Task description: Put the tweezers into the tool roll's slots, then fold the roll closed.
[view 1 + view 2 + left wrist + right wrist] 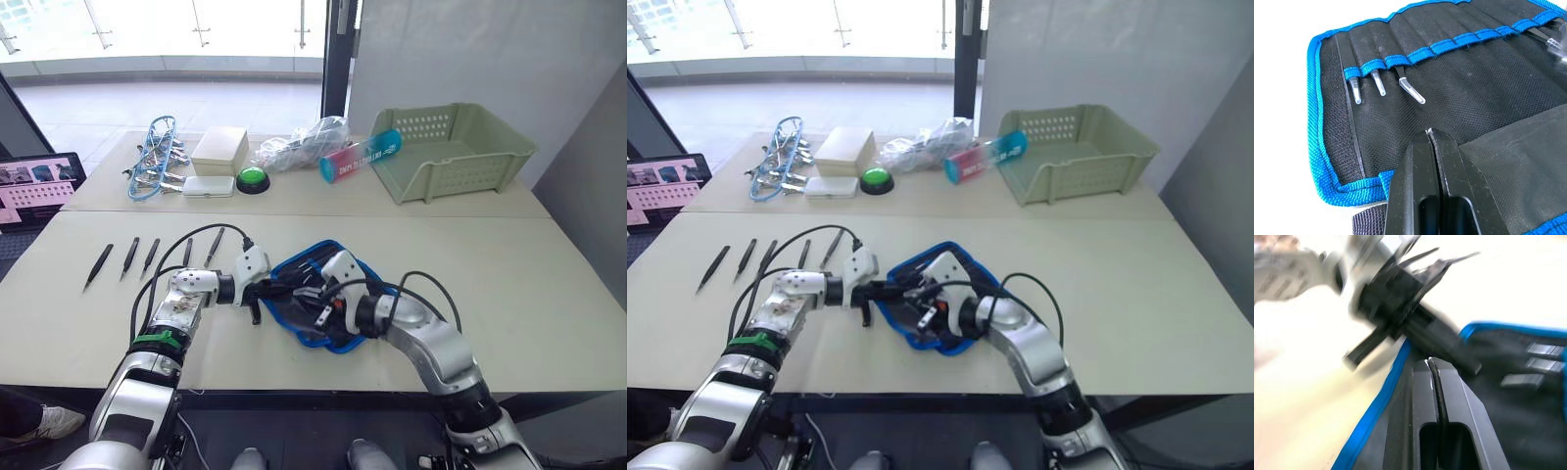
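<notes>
Both grippers sit over the tool roll, which lies open near the front middle of the table. On the roll's nine o'clock side, the left gripper has its two black fingers pressed together on a fold of the cloth. At the roll's middle, the right gripper is clenched too, with cloth bunched around it, though it is hard to say whether it really pinches any.

Three tools already stick out of the slots. Five tweezers wait in a row at about ten o'clock from the roll, well apart from it.

That roll looks soft and floppy, so it will sag and slide; its thick blue edge is probably the best place to pinch. Each of the tweezers looks thin, stiff, light and slippery. A grab across the middle of one seems safest, away from the sharp tip.
</notes>
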{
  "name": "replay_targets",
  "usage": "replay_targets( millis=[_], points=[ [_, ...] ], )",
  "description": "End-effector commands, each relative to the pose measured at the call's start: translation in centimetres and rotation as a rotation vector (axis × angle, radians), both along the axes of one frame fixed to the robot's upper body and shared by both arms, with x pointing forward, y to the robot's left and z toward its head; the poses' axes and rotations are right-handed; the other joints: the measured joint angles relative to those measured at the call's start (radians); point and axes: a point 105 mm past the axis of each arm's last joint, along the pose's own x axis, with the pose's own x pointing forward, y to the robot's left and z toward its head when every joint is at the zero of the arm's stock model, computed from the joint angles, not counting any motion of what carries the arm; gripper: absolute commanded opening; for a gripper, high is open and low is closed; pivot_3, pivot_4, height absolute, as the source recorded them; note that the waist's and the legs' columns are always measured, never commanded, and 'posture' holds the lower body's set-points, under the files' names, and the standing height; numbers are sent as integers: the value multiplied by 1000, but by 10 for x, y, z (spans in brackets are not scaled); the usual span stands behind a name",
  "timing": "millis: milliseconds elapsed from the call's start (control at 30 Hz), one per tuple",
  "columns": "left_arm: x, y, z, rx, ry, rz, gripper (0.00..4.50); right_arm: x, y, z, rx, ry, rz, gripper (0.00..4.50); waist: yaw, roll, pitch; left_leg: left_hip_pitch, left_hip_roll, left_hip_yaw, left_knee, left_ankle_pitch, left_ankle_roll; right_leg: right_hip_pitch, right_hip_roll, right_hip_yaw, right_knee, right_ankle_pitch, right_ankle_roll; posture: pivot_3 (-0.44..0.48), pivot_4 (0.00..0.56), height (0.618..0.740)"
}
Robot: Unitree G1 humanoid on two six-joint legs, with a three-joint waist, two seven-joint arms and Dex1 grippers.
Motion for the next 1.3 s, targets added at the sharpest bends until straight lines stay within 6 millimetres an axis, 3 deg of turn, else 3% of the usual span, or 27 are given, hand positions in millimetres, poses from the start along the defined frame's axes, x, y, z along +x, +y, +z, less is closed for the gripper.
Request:
replay_targets(
  millis=[33,200,400,633,867,1033,1133,1300],
  points=[
    [-3,8,-22,65,22,33,23,5,10,-9,-59,-27,2,0,0,0,0,0,0,0,0,0,0,0,0,0,0,0,0,0,150,740],
    [-2,9,-22,68,-9,26,23,15,9,-35,-167,12,-71,0,0,0,0,0,0,0,0,0,0,0,0,0,0,0,0,0,150,740],
    [-1,11,-21,79,-34,30,23,3,0,-54,-213,93,-81,0,0,3,-2,1,0,0,0,0,0,0,0,0,0,0,0,0,150,740],
    [-2,11,-22,104,-63,8,23,-44,-20,-75,-246,202,7,0,5,4,-5,1,0,0,0,0,0,2,0,0,-1,0,0,0,150,740],
    [-1,11,-22,107,-64,5,23,-73,-39,-82,-185,261,26,0,6,6,-6,2,0,-1,0,0,0,6,0,0,-5,0,0,0,150,740],
    [1,9,-21,93,-52,6,23,-82,-53,-96,-234,275,22,0,11,6,-6,8,0,-1,-2,-1,1,15,0,-2,-12,-1,1,0,150,740],
    [3,3,-13,26,-39,6,23,-74,-51,-83,-178,232,18,0,18,6,-6,8,0,-2,-2,-1,2,16,0,-2,-16,-1,1,0,150,740],
    [1,6,10,-122,-22,-13,23,-58,-48,-36,0,100,37,0,20,6,-6,6,0,-2,-2,-1,2,15,0,-2,-16,-1,1,0,150,740]
  ],
)
